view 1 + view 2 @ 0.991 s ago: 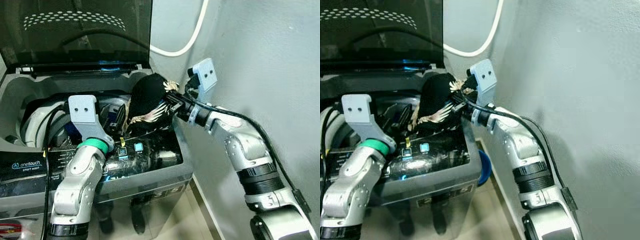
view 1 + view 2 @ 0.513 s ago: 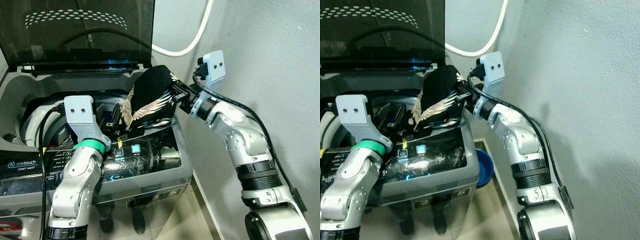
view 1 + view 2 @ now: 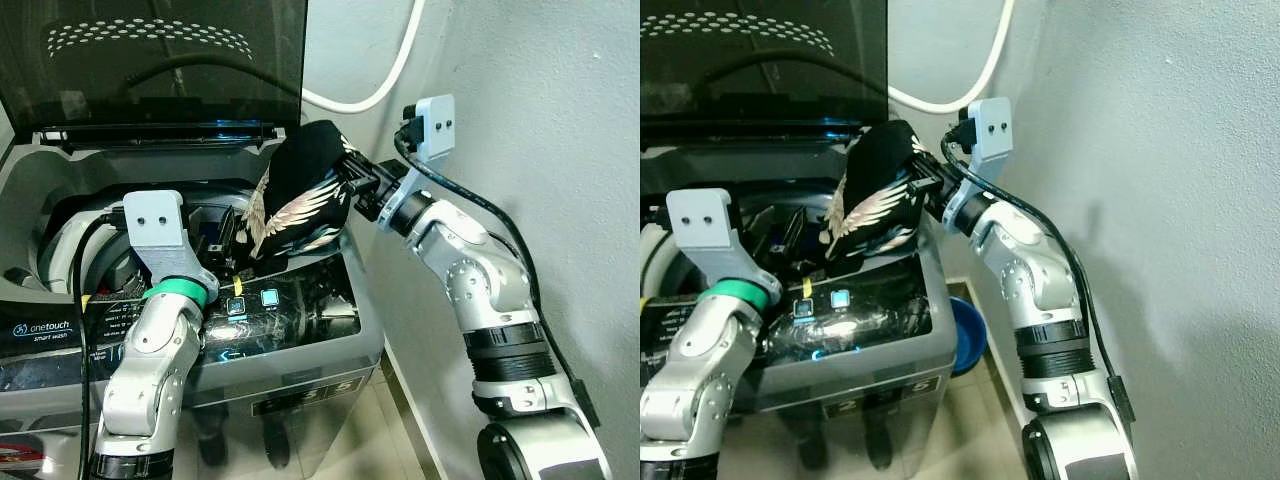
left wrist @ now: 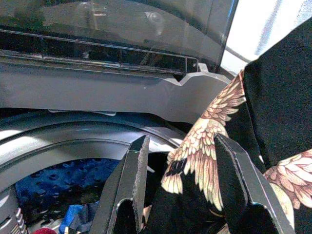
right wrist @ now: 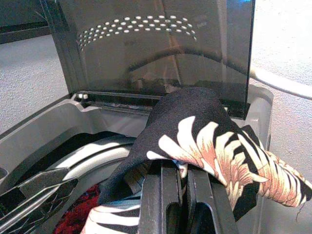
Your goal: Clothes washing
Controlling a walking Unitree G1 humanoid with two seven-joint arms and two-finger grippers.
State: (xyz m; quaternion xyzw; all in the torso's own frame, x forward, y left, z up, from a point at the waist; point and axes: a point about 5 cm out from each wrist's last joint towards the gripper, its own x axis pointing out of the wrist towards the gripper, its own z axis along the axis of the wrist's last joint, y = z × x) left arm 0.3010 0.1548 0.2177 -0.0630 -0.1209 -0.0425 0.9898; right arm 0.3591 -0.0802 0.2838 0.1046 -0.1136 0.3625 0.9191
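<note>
A black garment [image 3: 305, 195] with a cream wing print hangs over the right rim of the open top-load washing machine [image 3: 300, 350]. My right gripper [image 3: 355, 185] is shut on the garment's upper right side, holding it above the drum; in the right wrist view the cloth [image 5: 204, 131] drapes over the fingers [image 5: 161, 204]. My left gripper [image 4: 180, 180] stands open over the drum's middle, its fingers [image 4: 129, 180] just beside the hanging garment [image 4: 273, 97]. Blue and red laundry [image 4: 63, 180] lies down in the drum.
The machine's dark lid [image 3: 160, 60] stands upright at the back. A white hose [image 3: 385, 70] curves along the grey wall [image 3: 540, 120] close on the right. A blue basin [image 3: 968, 335] sits on the floor between the machine and the wall.
My right gripper has lifted the garment higher and pulled it slightly toward the machine's right rim. The left arm has barely moved. The camera shifted a little.
</note>
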